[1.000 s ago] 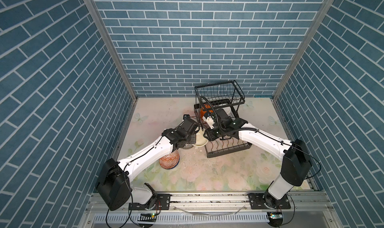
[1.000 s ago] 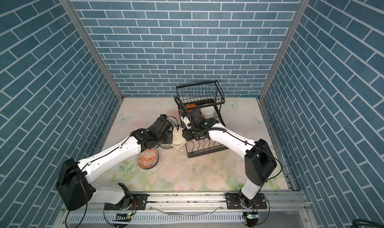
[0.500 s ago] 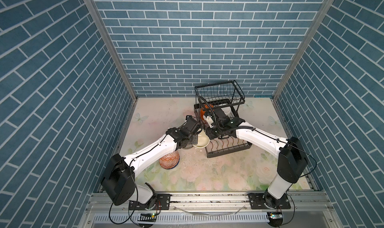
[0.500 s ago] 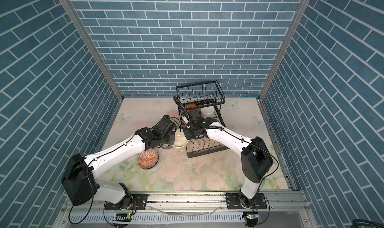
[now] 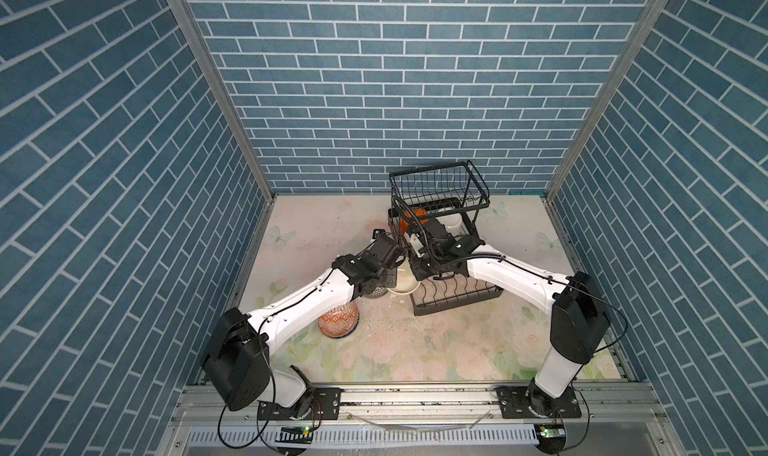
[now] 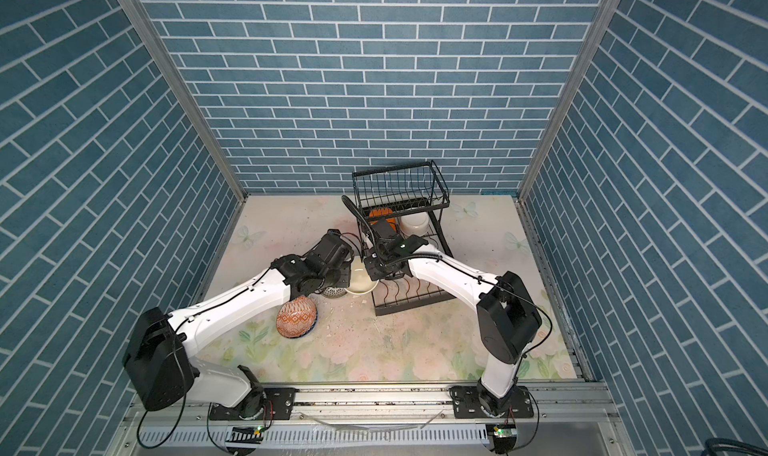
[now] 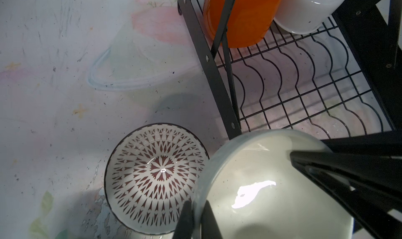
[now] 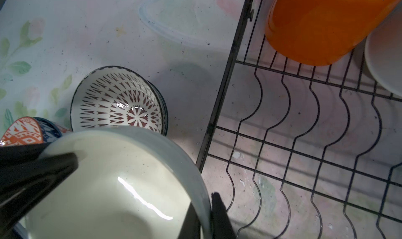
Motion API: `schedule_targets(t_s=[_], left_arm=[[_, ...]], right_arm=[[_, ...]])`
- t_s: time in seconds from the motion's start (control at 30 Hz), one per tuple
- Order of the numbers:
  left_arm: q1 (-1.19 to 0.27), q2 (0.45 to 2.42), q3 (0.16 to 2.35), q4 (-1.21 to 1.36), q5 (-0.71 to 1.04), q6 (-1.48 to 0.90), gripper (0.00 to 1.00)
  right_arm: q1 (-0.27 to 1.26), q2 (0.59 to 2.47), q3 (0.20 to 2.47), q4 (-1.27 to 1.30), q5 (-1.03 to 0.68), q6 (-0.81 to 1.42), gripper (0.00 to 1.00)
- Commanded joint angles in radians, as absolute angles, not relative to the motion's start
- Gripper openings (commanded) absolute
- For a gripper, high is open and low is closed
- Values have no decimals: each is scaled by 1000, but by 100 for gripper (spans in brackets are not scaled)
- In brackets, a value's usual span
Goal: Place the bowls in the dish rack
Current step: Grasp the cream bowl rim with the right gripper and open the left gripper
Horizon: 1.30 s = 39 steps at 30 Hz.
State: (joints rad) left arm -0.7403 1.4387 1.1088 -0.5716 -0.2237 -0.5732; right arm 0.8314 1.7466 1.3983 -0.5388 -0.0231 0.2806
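Black wire dish rack (image 5: pixel 451 263) stands at the back right of the floral table (image 5: pixel 415 350), an orange bowl (image 7: pixel 241 16) and a white bowl (image 7: pixel 309 7) on their sides at its far end, the scalloped divider wires nearer the arms vacant. Just outside the rack's corner a pale green-rimmed cream bowl (image 8: pixel 121 183) is held at two points: the right gripper (image 8: pixel 206 216) is pinched over its rim on the rack side, the left gripper (image 7: pixel 195 218) pinched over the opposite rim. A dark-patterned bowl (image 7: pixel 156 174) sits upright beside it on the table, and an orange-patterned bowl (image 5: pixel 338 320) lies apart under the left arm. Judged a handover. The left jaws should release before the right arm lifts, since both pulling could crack or drop the ceramic; the bowl then needs to clear the rack's side rail and tip on edge between two dividers. Against a second earlier, the right jaws have closed from partly open onto the rim, and both arms have drawn nearer each other.
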Motion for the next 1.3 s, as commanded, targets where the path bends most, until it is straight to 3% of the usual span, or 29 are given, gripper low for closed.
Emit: schedule_targets(t_s=[0.0, 0.37, 0.53, 0.6, 0.83, 0.97, 1.27], left_arm=[[-743, 1430, 1141, -548, -233, -577, 0], [-744, 1419, 1121, -517, -227, -587, 2], [-744, 1401, 1106, -508, -239, -594, 23], [-744, 1388, 1099, -499, -238, -593, 28], [-744, 1351, 1078, -483, -236, -597, 74], [-744, 1311, 1045, -460, -237, -597, 90], [-744, 1176, 935, -416, -248, -620, 100]], right_arm=[[833, 1764, 1441, -569, 0, 277, 2], [838, 1743, 1437, -575, 9, 278, 0], [838, 1716, 1431, -574, 23, 281, 0], [838, 1701, 1425, -572, 27, 281, 0], [838, 1651, 1413, -587, 71, 273, 0], [839, 1632, 1417, -626, 153, 237, 0], [838, 1600, 1393, -681, 395, 152, 0]])
